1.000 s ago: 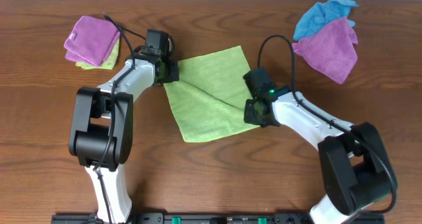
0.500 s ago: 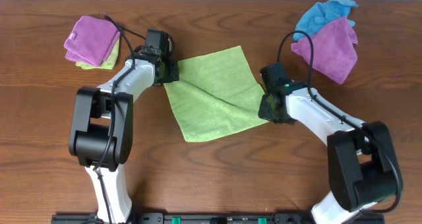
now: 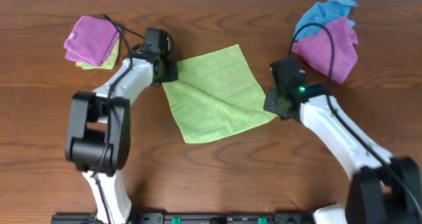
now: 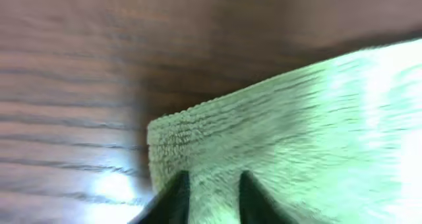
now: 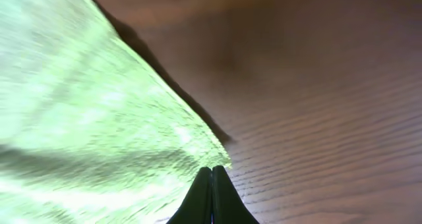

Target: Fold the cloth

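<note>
Slippage is the risk: the lime-green cloth (image 3: pixel 214 95) lies spread on the worktop (image 3: pixel 211 178), right fingers (image 5: pixel 204 191) pinched shut on its right corner, left fingers (image 4: pixel 177 191) slightly parted astride the left corner; an uneven pull could free the right corner.

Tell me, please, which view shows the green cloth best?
The overhead view: the cloth lies spread there, almost wholly visible. Each wrist view shows only one blurred corner of it.

The cloth (image 3: pixel 214 92) lies mid-worktop (image 3: pixel 211 165), the left hand (image 3: pixel 165 72) at its left corner, the right hand (image 3: pixel 273 105) at its right corner. Behind, a stack of cloths (image 3: pixel 92 43) lies far left, a heap of cloths (image 3: pixel 326 33) far right.
</note>
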Robot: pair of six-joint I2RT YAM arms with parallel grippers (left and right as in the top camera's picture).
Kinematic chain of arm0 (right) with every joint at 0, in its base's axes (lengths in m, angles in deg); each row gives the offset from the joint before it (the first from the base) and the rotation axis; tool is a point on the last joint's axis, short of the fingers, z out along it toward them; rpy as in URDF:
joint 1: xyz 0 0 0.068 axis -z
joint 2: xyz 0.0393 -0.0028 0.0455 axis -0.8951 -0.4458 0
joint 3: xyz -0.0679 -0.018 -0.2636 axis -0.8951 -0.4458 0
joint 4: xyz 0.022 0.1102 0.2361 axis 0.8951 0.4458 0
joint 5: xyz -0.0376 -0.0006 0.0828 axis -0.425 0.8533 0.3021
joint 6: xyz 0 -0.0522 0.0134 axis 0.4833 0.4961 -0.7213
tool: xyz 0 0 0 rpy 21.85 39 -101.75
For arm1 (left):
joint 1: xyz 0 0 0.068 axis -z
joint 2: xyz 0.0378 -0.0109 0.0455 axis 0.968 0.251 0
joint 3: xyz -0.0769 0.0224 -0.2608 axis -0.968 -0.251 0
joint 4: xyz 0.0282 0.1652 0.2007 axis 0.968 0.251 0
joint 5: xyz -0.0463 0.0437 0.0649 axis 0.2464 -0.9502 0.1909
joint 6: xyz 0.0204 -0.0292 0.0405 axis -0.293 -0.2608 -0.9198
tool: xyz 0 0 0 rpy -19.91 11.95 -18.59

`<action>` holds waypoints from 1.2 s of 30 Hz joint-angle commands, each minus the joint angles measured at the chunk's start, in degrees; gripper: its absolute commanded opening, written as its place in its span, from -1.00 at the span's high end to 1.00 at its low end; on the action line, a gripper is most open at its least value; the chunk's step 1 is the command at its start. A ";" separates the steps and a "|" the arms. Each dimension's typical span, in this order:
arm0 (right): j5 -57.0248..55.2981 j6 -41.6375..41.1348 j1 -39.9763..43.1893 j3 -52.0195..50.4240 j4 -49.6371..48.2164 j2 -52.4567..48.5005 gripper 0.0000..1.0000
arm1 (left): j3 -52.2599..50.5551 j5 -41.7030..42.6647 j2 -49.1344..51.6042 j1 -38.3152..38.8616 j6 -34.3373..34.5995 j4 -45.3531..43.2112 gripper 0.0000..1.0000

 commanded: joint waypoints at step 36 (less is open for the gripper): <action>12.79 16.92 1.73 -0.31 -4.17 1.79 0.97 | -52.37 26.21 -46.01 0.20 15.72 -14.40 0.08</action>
